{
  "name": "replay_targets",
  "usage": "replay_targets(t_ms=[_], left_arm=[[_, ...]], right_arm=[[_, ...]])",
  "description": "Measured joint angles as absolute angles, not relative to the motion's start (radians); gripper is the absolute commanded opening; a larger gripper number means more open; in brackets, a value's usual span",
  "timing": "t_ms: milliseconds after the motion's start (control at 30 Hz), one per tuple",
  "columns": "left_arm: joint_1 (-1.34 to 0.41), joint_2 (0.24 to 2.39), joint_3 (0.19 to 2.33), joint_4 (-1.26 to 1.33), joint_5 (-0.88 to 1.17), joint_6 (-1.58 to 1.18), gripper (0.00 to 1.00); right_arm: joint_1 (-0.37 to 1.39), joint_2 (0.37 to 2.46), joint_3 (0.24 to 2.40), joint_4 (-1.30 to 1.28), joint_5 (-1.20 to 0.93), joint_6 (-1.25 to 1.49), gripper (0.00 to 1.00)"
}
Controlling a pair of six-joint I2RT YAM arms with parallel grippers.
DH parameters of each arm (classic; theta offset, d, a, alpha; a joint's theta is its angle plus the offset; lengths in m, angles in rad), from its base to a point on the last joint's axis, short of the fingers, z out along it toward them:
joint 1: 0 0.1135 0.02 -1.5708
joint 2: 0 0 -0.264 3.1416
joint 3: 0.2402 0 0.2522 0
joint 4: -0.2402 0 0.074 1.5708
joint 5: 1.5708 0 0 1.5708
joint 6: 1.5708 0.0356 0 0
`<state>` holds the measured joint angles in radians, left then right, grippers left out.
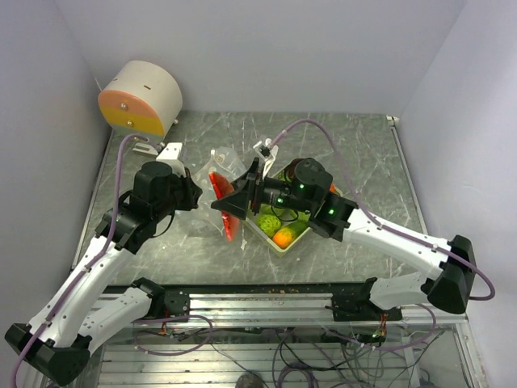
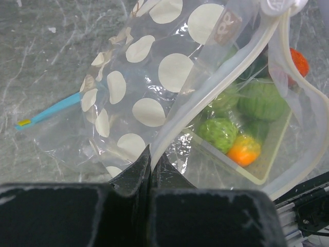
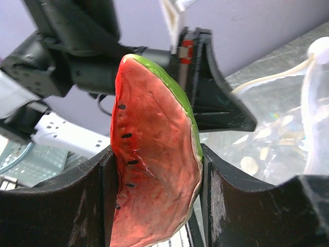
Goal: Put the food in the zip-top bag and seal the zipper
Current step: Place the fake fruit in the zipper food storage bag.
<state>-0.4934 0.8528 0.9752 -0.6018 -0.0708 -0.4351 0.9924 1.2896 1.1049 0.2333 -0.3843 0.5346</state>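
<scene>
My left gripper [image 1: 196, 196] is shut on the rim of the clear zip-top bag [image 1: 228, 162], which has white dots. The left wrist view shows the pinch [image 2: 151, 160], the bag [image 2: 154, 82] and its white zipper slider [image 2: 51, 110]. My right gripper [image 1: 230, 206] is shut on a toy watermelon slice [image 1: 218, 187], red with a green rind [image 3: 154, 170], just beside the bag's mouth. Green [image 1: 269, 220] and orange [image 1: 283, 237] toy food lies in the pale yellow-green basket [image 1: 260, 234]. Through the bag I see green [image 2: 218, 133] and orange [image 2: 244, 150] pieces.
A round cream and orange device [image 1: 141, 97] stands at the back left. A white block [image 1: 167, 151] is fixed to the left arm. Grey walls close in both sides and the back. A metal rail [image 1: 266, 299] runs along the table's near edge.
</scene>
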Motion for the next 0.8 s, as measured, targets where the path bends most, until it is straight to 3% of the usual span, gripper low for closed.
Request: replay_targets(t_ms=[567,800], left_arm=[[-0.493,0.757,1.036,-0.593,0.093,-0.534,0.07],[-0.493,0.753,1.031,-0.538,0.165,-0.590,0.07]], right_arm=[[1.003,1.382,1.066,0.251,0.060,0.536,0.00],[1.037,1.456,1.185,0.074,0.191,0.488,0.09]])
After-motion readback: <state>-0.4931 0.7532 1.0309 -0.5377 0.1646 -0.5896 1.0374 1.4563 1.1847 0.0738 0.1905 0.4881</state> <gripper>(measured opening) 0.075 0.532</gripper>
